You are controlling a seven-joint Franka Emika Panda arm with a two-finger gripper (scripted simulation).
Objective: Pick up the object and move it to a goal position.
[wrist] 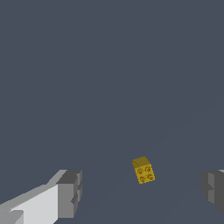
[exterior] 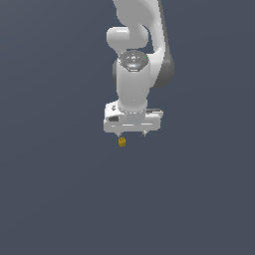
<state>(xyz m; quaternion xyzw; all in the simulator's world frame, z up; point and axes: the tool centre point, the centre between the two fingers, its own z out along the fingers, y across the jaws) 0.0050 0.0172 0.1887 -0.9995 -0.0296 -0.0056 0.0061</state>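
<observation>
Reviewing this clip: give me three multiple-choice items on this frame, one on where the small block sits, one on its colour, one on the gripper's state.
1. Where does the block lie relative to the gripper?
A. Between the two fingers, touching neither
B. Clamped by both fingers
C. Far outside the fingers

2. What colour is the block?
A. Blue
B. Yellow-orange with darker marks
C. White

3. What state is the gripper in?
A. Shut on the block
B. Shut on nothing
C. Open

Answers:
1 A: in the wrist view the block sits in the gap, with bare floor on both sides.
2 B: both views show it yellow-orange; the wrist view shows its darker round marks.
3 C: the fingers stand wide apart.
</observation>
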